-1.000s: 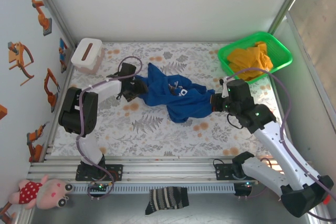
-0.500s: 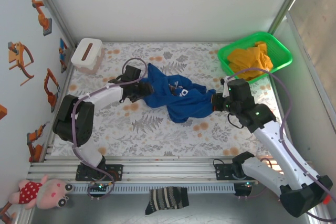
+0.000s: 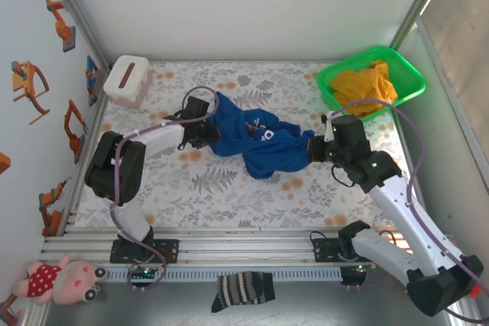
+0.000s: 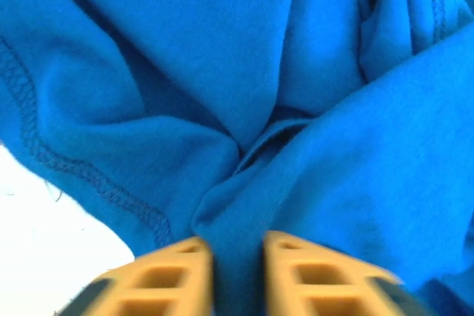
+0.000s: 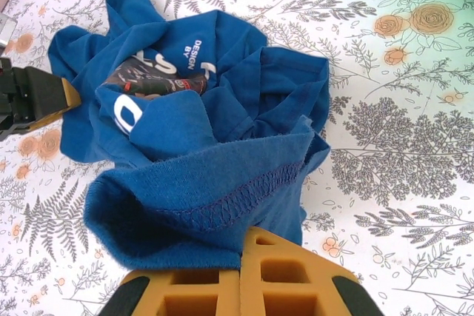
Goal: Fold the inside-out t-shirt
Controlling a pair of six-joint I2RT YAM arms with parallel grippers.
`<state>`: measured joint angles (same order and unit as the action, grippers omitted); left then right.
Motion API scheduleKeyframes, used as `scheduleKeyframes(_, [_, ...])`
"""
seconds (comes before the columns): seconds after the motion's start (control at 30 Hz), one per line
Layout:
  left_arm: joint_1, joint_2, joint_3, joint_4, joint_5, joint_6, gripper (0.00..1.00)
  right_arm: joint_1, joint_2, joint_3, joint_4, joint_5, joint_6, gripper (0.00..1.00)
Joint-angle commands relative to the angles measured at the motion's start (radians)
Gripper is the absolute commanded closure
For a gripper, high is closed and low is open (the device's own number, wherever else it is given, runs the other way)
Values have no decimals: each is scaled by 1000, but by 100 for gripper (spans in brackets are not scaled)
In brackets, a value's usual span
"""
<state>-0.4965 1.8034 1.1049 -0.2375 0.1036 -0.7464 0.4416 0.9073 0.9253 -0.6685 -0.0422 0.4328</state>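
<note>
On a floral-patterned table point(image 3: 229, 188) ringed by white walls, a blue t-shirt point(image 3: 256, 139) lies bunched in a long, twisted heap across the middle, stretched between two robot arms. Its seams face outward, and its white lettering point(image 5: 196, 53) is creased into the folds, so only part of it can be read.

At the heap's left end, the left gripper point(image 4: 237, 253) is clamped on a pinch of cloth, with blue fabric squeezed into the narrow slot between its orange fingers point(image 4: 174, 275). From above, the tips are buried in the shirt. At the right end, the right gripper point(image 5: 241, 257) is closed on a stitched hem, its fingers pressed together and the hem rolled over them, hiding where they meet the cloth.

A green basket point(image 3: 330, 85) sits at the far right corner, holding crumpled yellow cloth point(image 3: 370, 82). A white box point(image 3: 126, 79) stands at the far left corner. Off the table's near edge lie a striped sock point(image 3: 243, 292) and, at the left, a plush toy point(image 3: 65, 279).
</note>
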Motion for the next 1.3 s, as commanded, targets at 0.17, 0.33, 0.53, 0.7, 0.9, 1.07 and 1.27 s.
scheduleKeyframes(0.17, [103,-93,262,-125,75,93,100,-98,163,286,31,-74,-62,100])
scheduleKeyframes(0.33, [202,-200,446,-251,181,115,100,-197,298,592,18,-146,-58,100])
scheduleKeyframes(0.53, [274,-346,512,-258,272,79,100,-251,346,832,6,-210,-32,100])
scheduleKeyframes(0.7, [294,-453,524,-228,296,39,100,-256,298,864,9,-242,-5,100])
scheduleKeyframes(0.9, [305,-506,536,-248,256,77,100,-256,231,787,23,-234,-17,100])
scheduleKeyframes(1.07, [323,-564,548,-237,274,81,100,-256,193,836,-3,-218,-46,100])
scheduleKeyframes(1.27, [324,-632,607,-229,273,45,100,-256,197,998,-30,-232,-40,100])
